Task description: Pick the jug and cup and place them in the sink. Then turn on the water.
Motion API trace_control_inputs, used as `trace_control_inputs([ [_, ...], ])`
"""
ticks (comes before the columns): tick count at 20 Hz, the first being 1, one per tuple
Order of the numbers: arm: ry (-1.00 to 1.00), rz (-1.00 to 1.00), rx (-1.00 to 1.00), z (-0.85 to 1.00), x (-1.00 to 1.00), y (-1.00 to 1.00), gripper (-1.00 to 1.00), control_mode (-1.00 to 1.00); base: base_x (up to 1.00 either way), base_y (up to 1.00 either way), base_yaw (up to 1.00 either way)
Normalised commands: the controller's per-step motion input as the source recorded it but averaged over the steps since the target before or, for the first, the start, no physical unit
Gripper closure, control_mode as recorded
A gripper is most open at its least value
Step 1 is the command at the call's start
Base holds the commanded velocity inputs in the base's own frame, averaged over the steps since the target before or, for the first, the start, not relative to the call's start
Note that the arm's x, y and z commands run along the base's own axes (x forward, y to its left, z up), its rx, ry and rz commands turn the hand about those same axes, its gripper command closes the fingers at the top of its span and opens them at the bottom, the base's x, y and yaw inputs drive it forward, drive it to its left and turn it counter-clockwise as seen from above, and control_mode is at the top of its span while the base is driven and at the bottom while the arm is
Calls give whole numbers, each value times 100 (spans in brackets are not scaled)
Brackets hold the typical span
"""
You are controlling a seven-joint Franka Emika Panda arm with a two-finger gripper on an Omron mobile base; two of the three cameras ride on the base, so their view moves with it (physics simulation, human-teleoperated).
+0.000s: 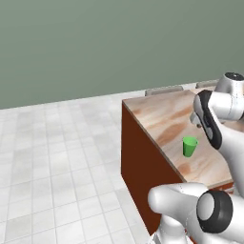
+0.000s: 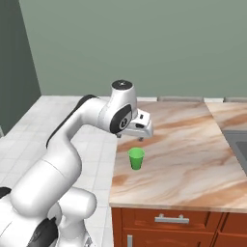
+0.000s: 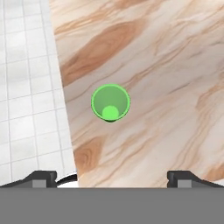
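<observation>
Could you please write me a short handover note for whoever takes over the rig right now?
Tool: open and empty, hanging above the counter and looking straight down on the cup.
Cup: bright green, upright and empty on the marble-patterned counter, near its left edge, apart from the tool.
Sink: just a dark corner of it shows at the right edge of the right base view, well to the right of the cup.
Done: nothing placed yet.
Left: come down and grip the cup, carry it to the sink, do the same for the jug, then turn on the water.
</observation>
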Motion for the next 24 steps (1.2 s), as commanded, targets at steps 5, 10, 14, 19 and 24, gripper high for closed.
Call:
trace_control_inputs([
  [5, 0, 0, 0, -26, 17, -15, -100, -100, 0, 0, 0],
  [10, 0, -3, 0, -39, 24, 0, -100, -100, 0, 0, 0],
  [14, 0, -4, 0, -38, 21, 0, -100, -100, 0, 0, 0],
  [19, 0, -4, 0, -27, 12, -1, -100, -100, 0, 0, 0],
  [24, 0, -8, 0, -13, 17, -11, -100, -100, 0, 0, 0],
])
